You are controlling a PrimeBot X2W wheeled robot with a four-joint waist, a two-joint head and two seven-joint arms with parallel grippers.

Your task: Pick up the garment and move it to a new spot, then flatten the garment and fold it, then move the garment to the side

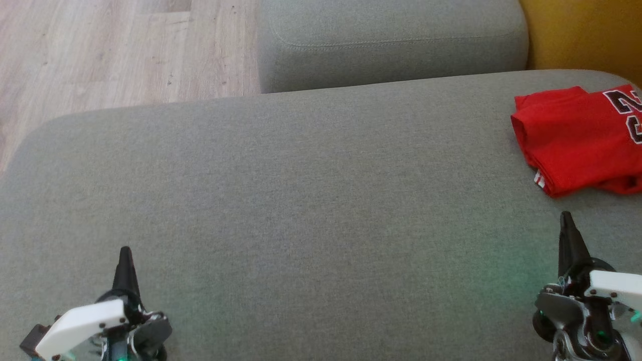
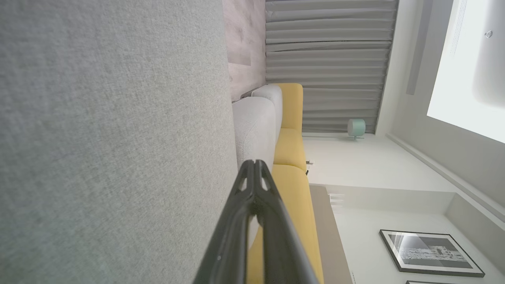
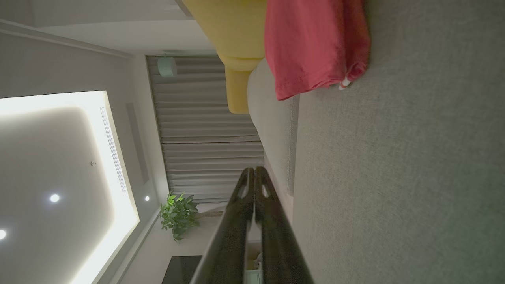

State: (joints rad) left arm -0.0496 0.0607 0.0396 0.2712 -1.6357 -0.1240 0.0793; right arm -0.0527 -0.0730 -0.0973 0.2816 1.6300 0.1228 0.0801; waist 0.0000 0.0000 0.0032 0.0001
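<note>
The garment (image 1: 582, 141) is a red shirt with dark lettering, lying folded at the far right of the grey sofa seat (image 1: 301, 200). The right wrist view has the garment (image 3: 311, 43) at its top, lying just inside the seat's edge. My right gripper (image 1: 567, 216) hovers over the seat just short of the garment, apart from it, shut and empty, its fingertips (image 3: 254, 170) pressed together. My left gripper (image 1: 125, 250) stands at the lower left over bare cushion, also shut and empty, with its tips (image 2: 253, 163) closed.
A second grey cushion (image 1: 391, 40) lies beyond the seat, with yellow upholstery (image 1: 582, 30) at the back right. Wooden floor (image 1: 115, 50) shows at the upper left past the seat's rounded edge.
</note>
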